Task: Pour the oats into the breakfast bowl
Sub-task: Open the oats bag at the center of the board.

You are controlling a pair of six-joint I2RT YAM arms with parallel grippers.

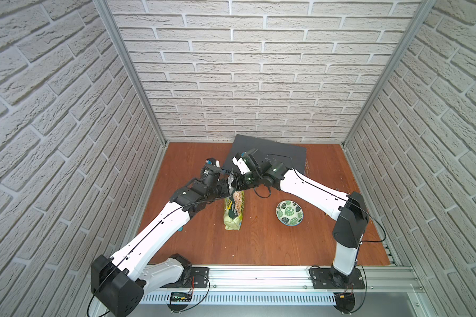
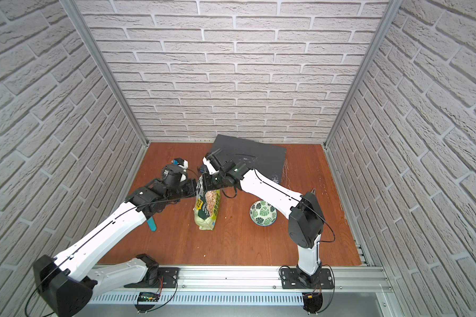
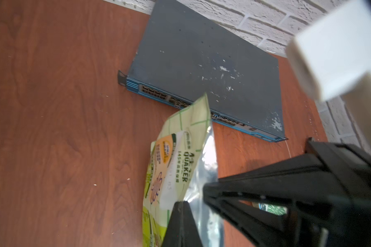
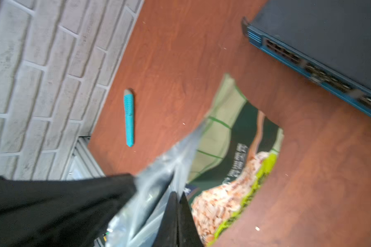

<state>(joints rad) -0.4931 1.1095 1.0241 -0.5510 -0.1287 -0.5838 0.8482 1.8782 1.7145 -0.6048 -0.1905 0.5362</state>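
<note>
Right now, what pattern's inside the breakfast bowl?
The breakfast bowl has green tropical leaves on white; clearest in a top view.

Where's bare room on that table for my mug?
Roomiest: the table's front strip, between rail and pouch and bowl. The gap between pouch and bowl is bare too. Crowded farther back: left arm and right arm meet atop the pouch, near the grey box.

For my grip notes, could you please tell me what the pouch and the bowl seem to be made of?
The pouch looks like thin plastic film: glossy print outside, silvery foil-like lining at its open top, creased and limp. The bowl is probably glazed ceramic, possibly melamine: rigid, smooth, leaf-printed.
</note>
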